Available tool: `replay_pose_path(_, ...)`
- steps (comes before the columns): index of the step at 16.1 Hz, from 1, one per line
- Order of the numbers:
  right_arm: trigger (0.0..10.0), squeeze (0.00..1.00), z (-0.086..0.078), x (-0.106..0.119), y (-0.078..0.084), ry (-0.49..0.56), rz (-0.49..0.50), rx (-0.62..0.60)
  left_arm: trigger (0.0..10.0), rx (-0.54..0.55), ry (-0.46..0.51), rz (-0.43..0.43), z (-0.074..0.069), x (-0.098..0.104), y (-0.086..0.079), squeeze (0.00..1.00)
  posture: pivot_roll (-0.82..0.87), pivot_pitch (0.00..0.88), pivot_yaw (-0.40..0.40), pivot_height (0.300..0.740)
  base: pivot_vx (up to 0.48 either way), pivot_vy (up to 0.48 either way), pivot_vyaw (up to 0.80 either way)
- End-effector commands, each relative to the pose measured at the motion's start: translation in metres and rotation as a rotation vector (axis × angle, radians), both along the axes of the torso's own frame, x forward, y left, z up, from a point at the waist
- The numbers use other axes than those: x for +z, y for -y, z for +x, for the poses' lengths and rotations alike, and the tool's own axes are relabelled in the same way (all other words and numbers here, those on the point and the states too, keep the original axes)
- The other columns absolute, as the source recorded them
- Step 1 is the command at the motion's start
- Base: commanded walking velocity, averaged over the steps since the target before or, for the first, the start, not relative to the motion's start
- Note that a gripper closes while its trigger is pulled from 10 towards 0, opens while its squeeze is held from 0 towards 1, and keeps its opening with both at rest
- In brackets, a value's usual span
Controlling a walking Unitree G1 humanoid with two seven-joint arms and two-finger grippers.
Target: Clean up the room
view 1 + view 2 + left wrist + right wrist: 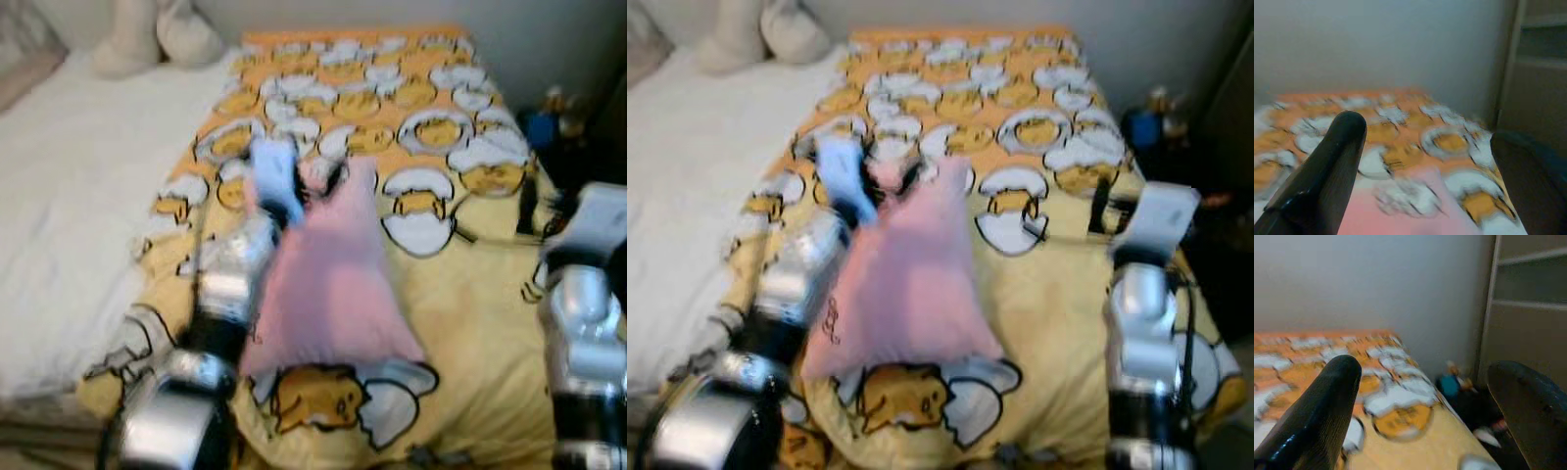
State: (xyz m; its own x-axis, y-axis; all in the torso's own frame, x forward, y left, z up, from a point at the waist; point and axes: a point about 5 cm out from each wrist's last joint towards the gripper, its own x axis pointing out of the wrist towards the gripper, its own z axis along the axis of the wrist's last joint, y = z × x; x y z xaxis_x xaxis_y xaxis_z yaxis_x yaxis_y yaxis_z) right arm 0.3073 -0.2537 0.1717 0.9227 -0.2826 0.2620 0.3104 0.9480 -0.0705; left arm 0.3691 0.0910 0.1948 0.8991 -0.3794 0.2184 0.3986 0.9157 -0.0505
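1. A pink pillow lies lengthwise in the middle of the yellow blanket, its far end just past the left gripper and partly under the left arm.
2. Seen from the left wrist, the left gripper's fingers stand wide apart with pink cloth below them; they appear to grip nothing, and seem poised to take or straighten the pillow.
3. The right gripper hovers by the blanket's right edge, well apart from the pillow, spread wide and empty, likely waiting its turn.
4. Two cream cushions sit at the head of the bed beyond the blanket, probably where the pillow belongs.
5. A white sheet covers the bed left of the blanket.
6. Right of the blanket, small blurred objects, one of them blue, sit on the floor beside a shelf; nothing blocks the pillow.
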Motion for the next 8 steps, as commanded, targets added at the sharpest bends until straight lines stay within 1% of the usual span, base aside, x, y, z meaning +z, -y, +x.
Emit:
replay_pose_path(1, 10.0, 0.07, 0.005, 0.007, -0.004, 0.007, 0.03, 0.044, 10.0, 0.08, -0.034, -0.017, 0.007, 0.005, -0.024, 0.0, -0.11, 0.0, 0.075, 0.731, 0.0, 0.0, 0.0)
replay_pose_path(2, 10.0, 0.07, 0.013, 0.006, -0.004, -0.019, 0.067, 0.081, 10.0, 0.117, -0.085, -0.027, 0.016, 0.007, -0.037, 0.0, -0.11, 0.0, 0.078, 0.731, 0.0, 0.0, 0.0)
replay_pose_path(3, 10.0, 0.07, 0.023, 0.002, -0.004, -0.053, 0.117, 0.123, 10.0, 0.156, -0.142, -0.051, 0.026, 0.01, -0.056, 0.0, -0.11, 0.0, 0.074, 0.731, 0.0, 0.0, 0.0)
replay_pose_path(4, 10.0, 0.07, 0.027, 0.0, -0.005, -0.064, 0.141, 0.135, 10.0, 0.171, -0.166, -0.057, 0.028, 0.01, -0.065, 0.0, -0.11, 0.0, 0.073, 0.731, 0.0, 0.0, 0.0)
replay_pose_path(5, 10.0, 0.07, 0.032, -0.004, -0.005, -0.087, 0.182, 0.155, 10.0, 0.195, -0.209, -0.078, 0.032, 0.009, -0.079, 0.0, -0.1, 0.0, 0.07, 0.731, 0.0, 0.0, 0.0)
replay_pose_path(6, 10.0, 0.07, 0.037, -0.009, -0.008, -0.12, 0.232, 0.187, 10.0, 0.207, -0.263, -0.13, 0.033, 0.006, -0.093, 0.0, -0.1, 0.0, 0.068, 0.731, 0.0, 0.0, 0.0)
replay_pose_path(7, 10.0, 0.07, 0.039, -0.013, -0.009, -0.14, 0.291, 0.203, 10.0, 0.194, -0.303, -0.154, 0.033, 0.002, -0.096, 0.0, -0.09, 0.0, 0.063, 0.731, 0.0, 0.0, 0.0)
replay_pose_path(8, 10.0, 0.07, 0.043, -0.025, -0.011, -0.183, 0.479, 0.24, 10.0, 0.174, -0.415, -0.232, 0.03, -0.015, -0.103, 0.0, -0.09, 0.0, 0.051, 0.731, 0.0, 0.0, 0.0)
